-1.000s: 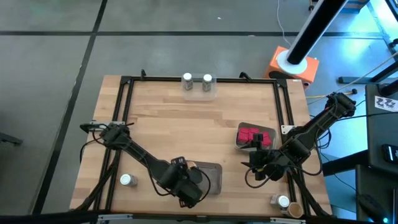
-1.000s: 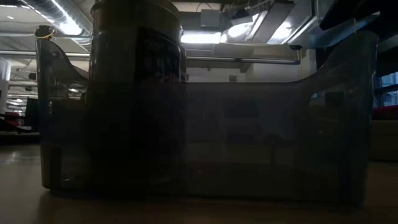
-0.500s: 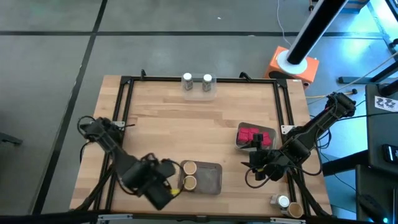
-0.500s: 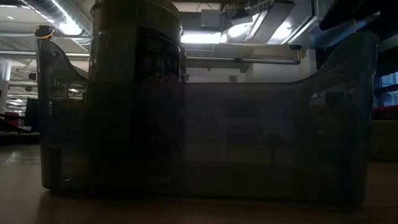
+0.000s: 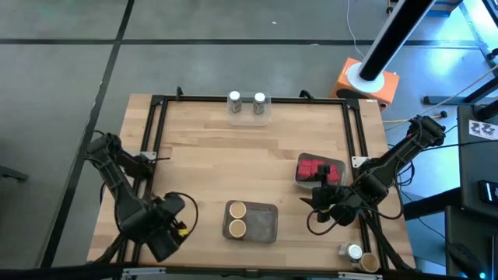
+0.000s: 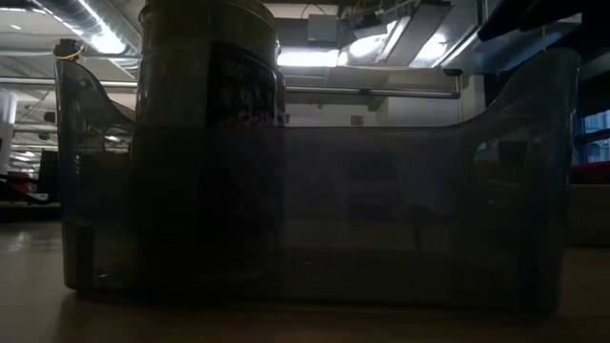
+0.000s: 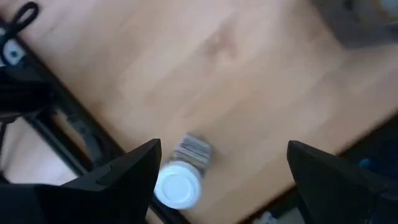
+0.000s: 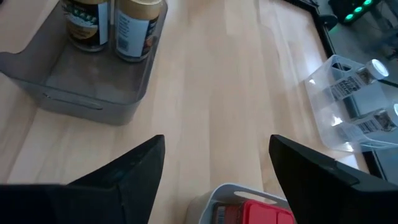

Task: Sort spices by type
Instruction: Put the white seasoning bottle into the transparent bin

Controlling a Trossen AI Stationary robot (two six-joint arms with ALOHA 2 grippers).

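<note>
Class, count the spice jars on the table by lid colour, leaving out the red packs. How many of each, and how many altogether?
White-capped jars: 4
Tan-topped jars: 3
Total: 7

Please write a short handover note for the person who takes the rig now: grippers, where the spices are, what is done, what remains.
Left gripper: open, empty, above a white-capped jar at the table's near-left edge.
Right gripper: open, empty, waiting beside the tray of red packs.
Done: two tan-topped jars in the grey tray; two white-capped jars in the clear tray at the far edge.
Left: the near-left jar, plus a white-capped jar and a tan one at the near-right corner.
</note>
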